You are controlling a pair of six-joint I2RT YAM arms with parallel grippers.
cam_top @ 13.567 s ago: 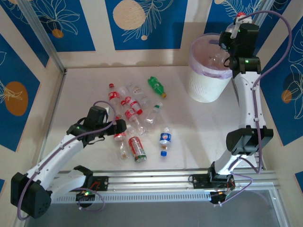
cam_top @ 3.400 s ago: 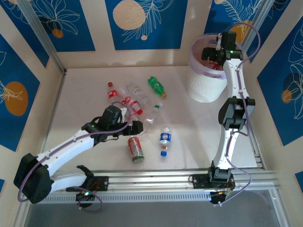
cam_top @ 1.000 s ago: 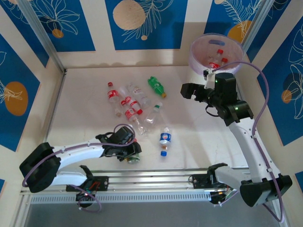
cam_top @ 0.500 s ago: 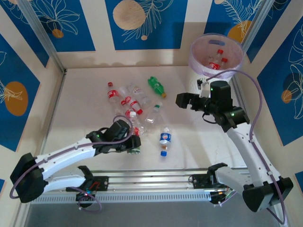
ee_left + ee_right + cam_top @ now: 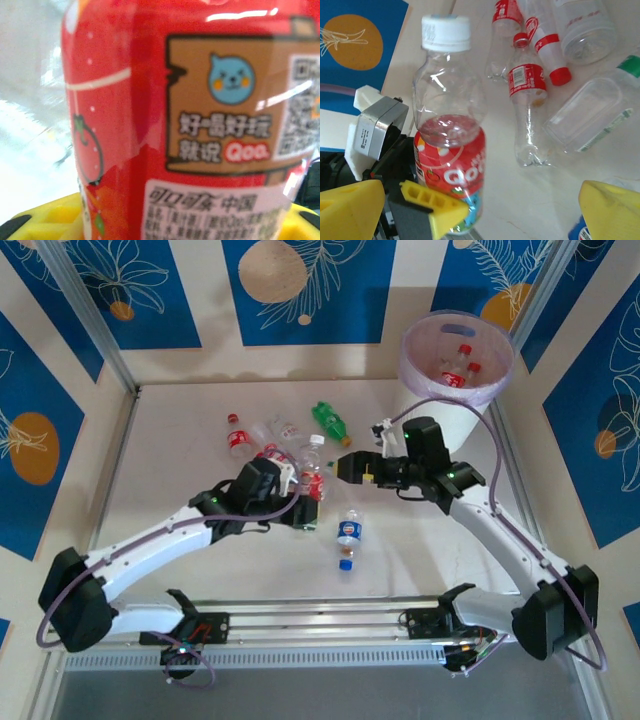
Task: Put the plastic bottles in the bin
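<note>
Bottle [image 5: 312, 468] stands clamped in left gripper [image 5: 307, 502]; right gripper [image 5: 348, 468] gapes wide beside it.

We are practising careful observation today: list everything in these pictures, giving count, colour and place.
bin: one, white with purplish rim, far right corner
bottles in the bin: at least two, red caps
green bottle: one, far middle
blue-labelled bottle: one, clear, near middle
red-labelled and clear bottles: several, grouped left of the green one
white-capped red-labelled bottle: one, held by the left gripper
table: one, off-white
left gripper: yellow fingers, shut on that bottle
right gripper: yellow fingers, open, facing that bottle
</note>
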